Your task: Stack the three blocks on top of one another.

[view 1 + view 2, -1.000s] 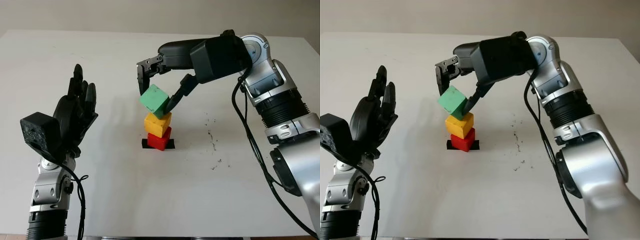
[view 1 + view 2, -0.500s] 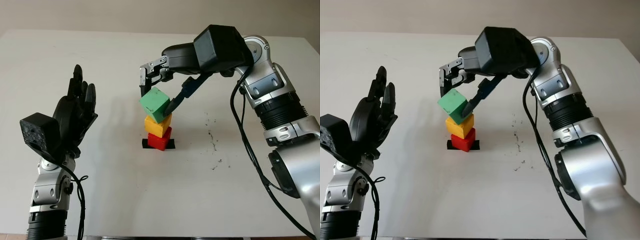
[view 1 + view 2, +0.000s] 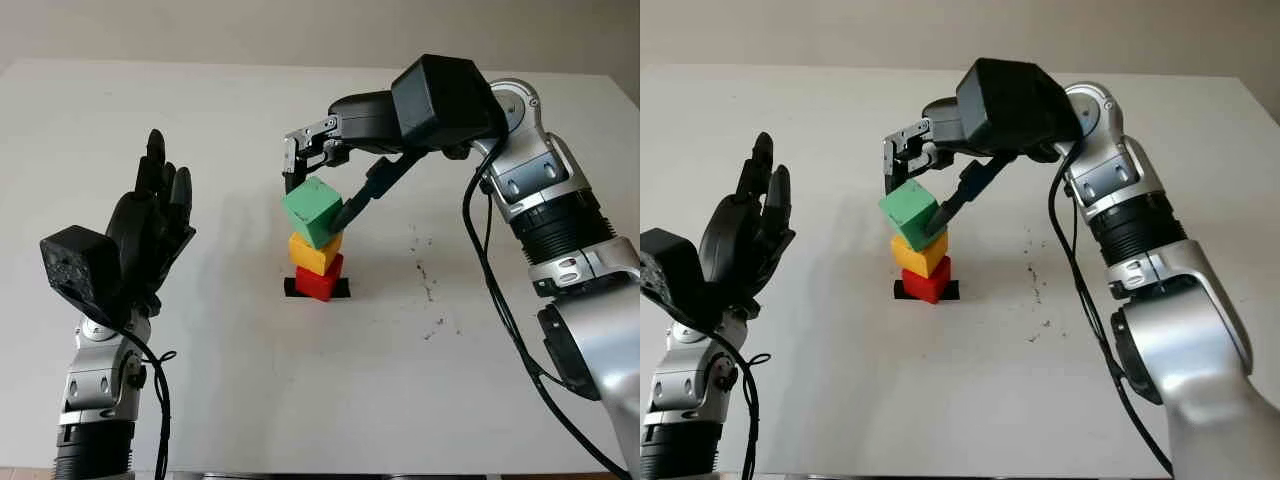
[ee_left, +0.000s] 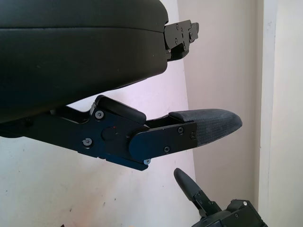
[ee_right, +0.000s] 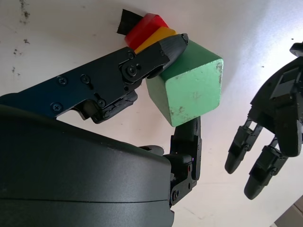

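Fingers (image 5: 165,49) of the right hand (image 3: 322,178) pinch the green block (image 3: 314,211), holding it tilted at the top of the stack near the middle of the tabletop (image 3: 250,380). Its lower corner meets the yellow block (image 3: 315,253), which sits on the red block (image 3: 319,281); whether the green block bears on it cannot be told. The red block stands on a black patch (image 3: 342,288). The left hand (image 3: 150,232) is open, raised above the tabletop's left side, well apart from the stack.

Tilted green block (image 3: 314,211) seemingly touches yellow block (image 3: 316,253) stacked on red block (image 3: 319,283).
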Tool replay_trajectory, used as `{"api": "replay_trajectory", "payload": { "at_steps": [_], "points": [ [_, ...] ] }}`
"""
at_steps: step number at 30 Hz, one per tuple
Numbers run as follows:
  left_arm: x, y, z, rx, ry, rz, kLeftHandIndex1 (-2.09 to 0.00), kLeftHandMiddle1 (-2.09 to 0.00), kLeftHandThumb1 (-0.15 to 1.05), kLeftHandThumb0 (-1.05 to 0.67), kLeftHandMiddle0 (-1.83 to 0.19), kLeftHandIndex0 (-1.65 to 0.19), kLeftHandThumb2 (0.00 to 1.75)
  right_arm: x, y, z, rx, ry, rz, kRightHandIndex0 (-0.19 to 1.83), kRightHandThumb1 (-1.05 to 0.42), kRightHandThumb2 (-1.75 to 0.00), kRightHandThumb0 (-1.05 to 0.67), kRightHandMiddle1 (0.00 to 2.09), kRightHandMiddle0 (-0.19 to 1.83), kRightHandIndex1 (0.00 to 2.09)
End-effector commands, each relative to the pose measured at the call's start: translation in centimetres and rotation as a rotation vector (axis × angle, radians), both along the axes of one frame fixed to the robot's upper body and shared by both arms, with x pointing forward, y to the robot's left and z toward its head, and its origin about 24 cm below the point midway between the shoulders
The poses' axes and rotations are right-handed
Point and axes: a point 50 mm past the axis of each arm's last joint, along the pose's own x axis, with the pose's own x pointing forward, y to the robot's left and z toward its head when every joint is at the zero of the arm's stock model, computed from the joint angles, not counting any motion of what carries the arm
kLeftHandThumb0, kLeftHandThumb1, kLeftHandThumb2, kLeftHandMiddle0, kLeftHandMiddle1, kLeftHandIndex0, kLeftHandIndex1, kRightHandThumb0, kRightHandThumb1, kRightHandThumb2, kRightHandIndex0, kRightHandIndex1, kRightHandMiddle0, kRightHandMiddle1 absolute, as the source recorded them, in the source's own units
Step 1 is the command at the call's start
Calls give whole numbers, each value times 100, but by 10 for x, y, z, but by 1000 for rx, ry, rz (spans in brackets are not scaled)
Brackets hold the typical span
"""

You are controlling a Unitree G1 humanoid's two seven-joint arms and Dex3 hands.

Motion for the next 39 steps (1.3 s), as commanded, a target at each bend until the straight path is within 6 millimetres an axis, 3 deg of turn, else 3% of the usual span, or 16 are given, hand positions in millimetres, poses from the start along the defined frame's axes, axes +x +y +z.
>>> {"api": "replay_trajectory", "payload": {
  "at_steps": [1,21,39],
  "points": [
    [-2,2,0,7,1,2,0,0,105,-78,19,19,60,0,-6,1,-8,-1,-12,25,-86,-5,-53,142,39,2],
    [-1,3,-1,3,4,0,0,0,105,-76,19,19,60,-8,-12,7,-20,23,23,17,-81,-5,-61,129,21,2],
    [-1,2,-2,4,9,-1,0,0,105,-78,19,19,59,-8,-8,4,0,-45,40,3,-83,-6,-54,107,2,2]
  ]
}}
